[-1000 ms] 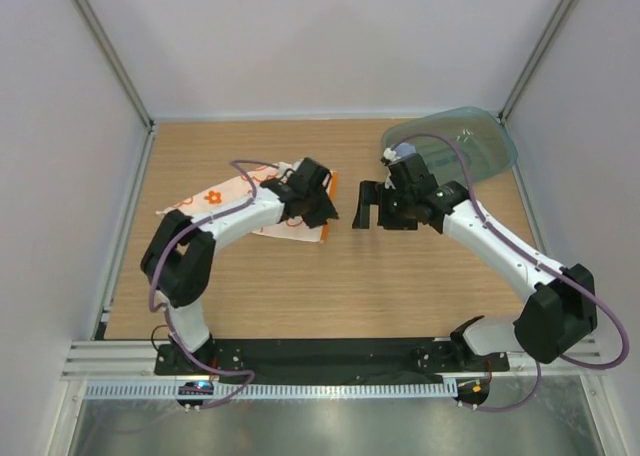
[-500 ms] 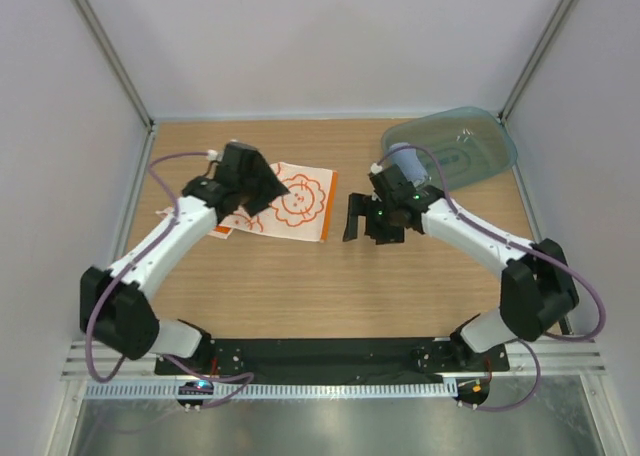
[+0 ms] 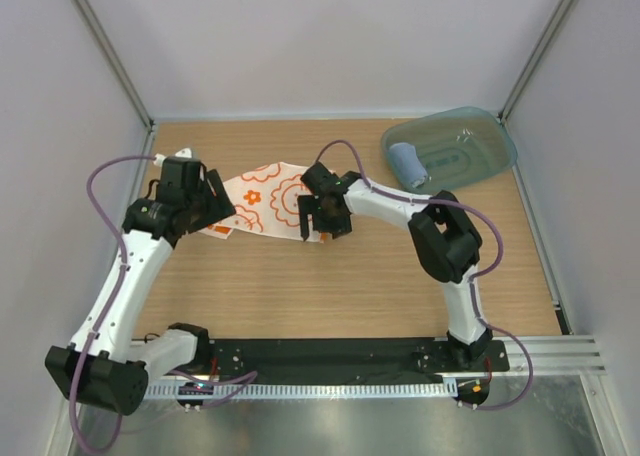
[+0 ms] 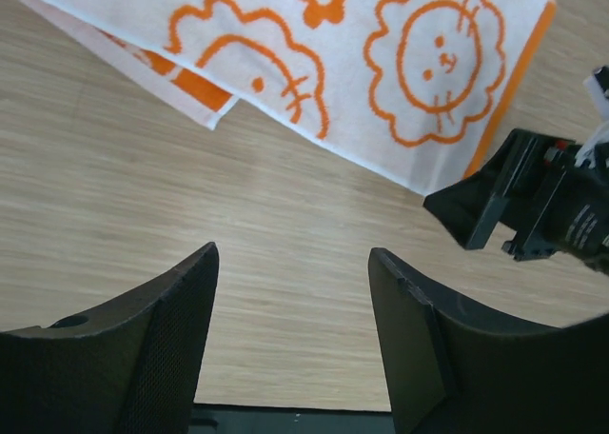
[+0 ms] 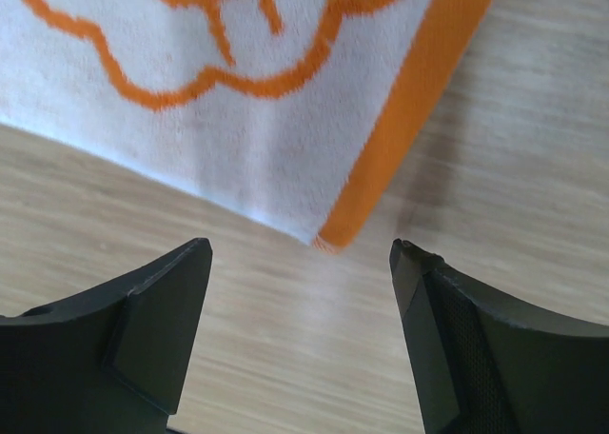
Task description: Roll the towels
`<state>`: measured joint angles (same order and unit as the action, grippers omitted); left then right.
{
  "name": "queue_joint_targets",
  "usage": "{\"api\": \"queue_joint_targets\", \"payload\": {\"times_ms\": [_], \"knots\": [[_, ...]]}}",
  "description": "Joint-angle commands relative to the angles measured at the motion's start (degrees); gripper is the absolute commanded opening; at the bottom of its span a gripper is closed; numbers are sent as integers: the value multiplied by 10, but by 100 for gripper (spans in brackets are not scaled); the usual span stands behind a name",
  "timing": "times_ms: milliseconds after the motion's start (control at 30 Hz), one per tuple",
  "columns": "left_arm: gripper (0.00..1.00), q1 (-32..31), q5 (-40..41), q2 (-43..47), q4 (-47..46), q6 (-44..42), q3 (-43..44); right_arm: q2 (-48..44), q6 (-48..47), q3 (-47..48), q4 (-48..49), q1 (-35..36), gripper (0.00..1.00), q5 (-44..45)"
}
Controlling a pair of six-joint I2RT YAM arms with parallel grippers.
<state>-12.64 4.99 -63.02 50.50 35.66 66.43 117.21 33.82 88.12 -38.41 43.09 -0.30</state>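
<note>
The printed towel (image 3: 265, 201) lies flat mid-table, my right claw (image 5: 300, 253) spread over its near right corner to pinch it, my left claw (image 4: 293, 263) spread empty by its left end, the blue towel (image 3: 407, 162) rolled in the far tray (image 3: 485, 146).

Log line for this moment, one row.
left gripper: open, over table | right gripper: open, at lion towel corner | lion towel: unrolled | blue towel: rolled, in tray

Orange lions, flowers and edging are printed on a white cloth towel (image 3: 270, 198), while a rolled cloth towel (image 3: 406, 162) is coloured light blue, a translucent plastic tray (image 3: 482, 152) teal, the wood-grain surface (image 3: 330, 286) tan.
</note>
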Motion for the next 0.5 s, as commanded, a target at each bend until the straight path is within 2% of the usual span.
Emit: {"api": "queue_joint_targets", "payload": {"times_ms": [0, 167, 267, 467], "knots": [[66, 3, 40, 25, 29, -70, -24, 39, 15, 64, -37, 9, 83, 49], [66, 3, 36, 47, 5, -73, -85, 92, 15, 135, -77, 28, 75, 92], [66, 3, 37, 63, -6, -65, -110, 103, 19, 134, -87, 31, 64, 108], [67, 3, 33, 59, -12, -68, -110, 96, 13, 112, -90, 31, 27, 123]]}}
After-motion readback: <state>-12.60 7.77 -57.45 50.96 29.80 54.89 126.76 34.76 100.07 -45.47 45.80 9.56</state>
